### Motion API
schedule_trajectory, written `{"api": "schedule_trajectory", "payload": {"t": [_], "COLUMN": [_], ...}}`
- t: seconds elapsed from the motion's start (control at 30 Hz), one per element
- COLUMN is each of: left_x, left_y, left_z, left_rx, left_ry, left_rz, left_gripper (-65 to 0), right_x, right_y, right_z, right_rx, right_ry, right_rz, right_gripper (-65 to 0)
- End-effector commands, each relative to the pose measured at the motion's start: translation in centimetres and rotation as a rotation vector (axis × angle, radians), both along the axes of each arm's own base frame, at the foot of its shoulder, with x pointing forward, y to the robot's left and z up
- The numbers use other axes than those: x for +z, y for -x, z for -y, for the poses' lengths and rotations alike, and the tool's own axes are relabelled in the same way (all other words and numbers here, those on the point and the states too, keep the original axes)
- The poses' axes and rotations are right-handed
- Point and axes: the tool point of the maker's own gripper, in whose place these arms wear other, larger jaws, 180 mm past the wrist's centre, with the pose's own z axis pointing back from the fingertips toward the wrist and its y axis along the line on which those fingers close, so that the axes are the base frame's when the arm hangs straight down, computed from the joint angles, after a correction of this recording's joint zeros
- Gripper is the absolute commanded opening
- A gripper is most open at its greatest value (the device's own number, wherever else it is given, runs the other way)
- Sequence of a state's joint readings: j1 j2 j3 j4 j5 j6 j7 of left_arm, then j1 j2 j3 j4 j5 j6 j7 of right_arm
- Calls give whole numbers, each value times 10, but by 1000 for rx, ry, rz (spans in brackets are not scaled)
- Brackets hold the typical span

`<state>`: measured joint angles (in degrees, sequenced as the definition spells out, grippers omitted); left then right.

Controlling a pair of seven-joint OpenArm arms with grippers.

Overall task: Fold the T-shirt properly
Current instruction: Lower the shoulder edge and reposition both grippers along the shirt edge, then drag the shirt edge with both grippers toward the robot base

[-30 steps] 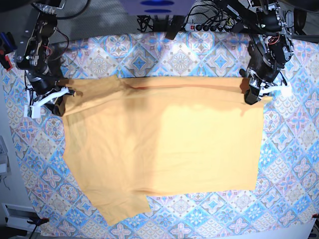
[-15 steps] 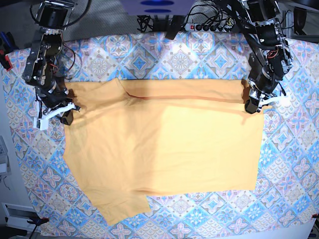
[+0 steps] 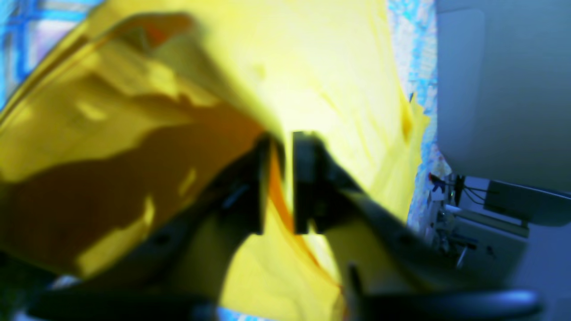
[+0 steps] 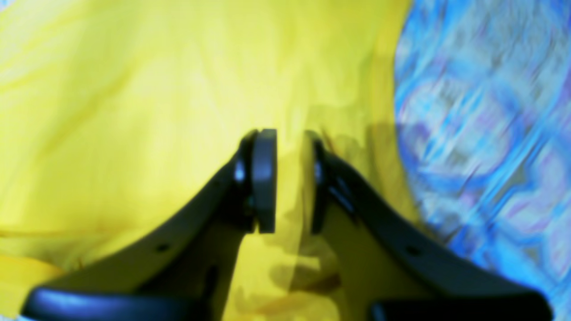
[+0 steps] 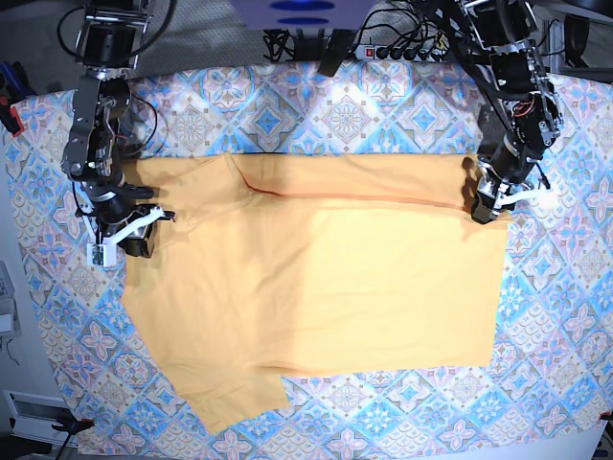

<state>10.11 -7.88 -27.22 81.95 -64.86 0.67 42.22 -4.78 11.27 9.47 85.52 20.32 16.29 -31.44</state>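
Yellow-orange T-shirt (image 5: 316, 287): we count one, spread across the patterned surface (image 5: 364, 115). Two end effectors, left (image 5: 487, 203) and right (image 5: 129, 237), at its top corners; jaws parted, cloth between, grip unclear.

Wrist views blurred, oversaturated; base view evenly lit.

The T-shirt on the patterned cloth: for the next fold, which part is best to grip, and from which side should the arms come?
Probably the two ends of the T-shirt's folded top edge, at top left and top right. These ends lie on the tablecloth, so the jaws could come from outside the cloth, low, and slide under the folded layers.
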Motion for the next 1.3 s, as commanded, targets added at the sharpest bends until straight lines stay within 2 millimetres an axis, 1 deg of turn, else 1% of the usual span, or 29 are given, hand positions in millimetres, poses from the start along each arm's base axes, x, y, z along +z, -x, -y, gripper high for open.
{"api": "schedule_trajectory", "payload": {"t": [0.0,0.07,0.13,0.2,0.33,0.4,0.5,0.6,0.7,0.83,0.93,1.03,1.13,1.27], "left_x": [12,7,5,1,-6,-9,-13,-14,-17,-23,-24,-24,-20,-33], "left_y": [-6,2,8,19,43,51,56,58,65,84,89,87,77,71], "left_z": [-3,-3,-2,-1,2,3,5,5,5,10,8,8,7,6], "left_rx": [-5,-6,4,17,54,63,71,74,78,111,119,122,119,123], "left_ry": [-10,-9,18,57,149,169,181,186,188,252,254,251,251,249], "left_rz": [39,21,21,14,0,-11,-20,-22,-37,-53,-61,-57,-35,-63], "left_gripper": [-451,-399,-369,-363,-364,-364,-364,-364,-364,-364,-364,-364,-364,-364], "right_x": [14,20,21,19,7,2,-3,-5,-7,-10,-10,-11,-11,-12], "right_y": [-3,3,13,25,55,68,81,85,88,93,93,93,93,93], "right_z": [1,0,-2,-3,-5,3,12,12,12,12,11,9,9,8], "right_rx": [5,16,27,36,47,25,3,3,3,3,6,9,10,11], "right_ry": [7,21,32,45,56,58,64,64,64,64,62,61,60,58], "right_rz": [46,57,53,41,-12,-35,-58,-67,-75,-87,-88,-90,-91,-92], "right_gripper": [-509,-501,-501,-501,-498,-498,-498,-499,-500,-500,-500,-500,-500,-500]}}
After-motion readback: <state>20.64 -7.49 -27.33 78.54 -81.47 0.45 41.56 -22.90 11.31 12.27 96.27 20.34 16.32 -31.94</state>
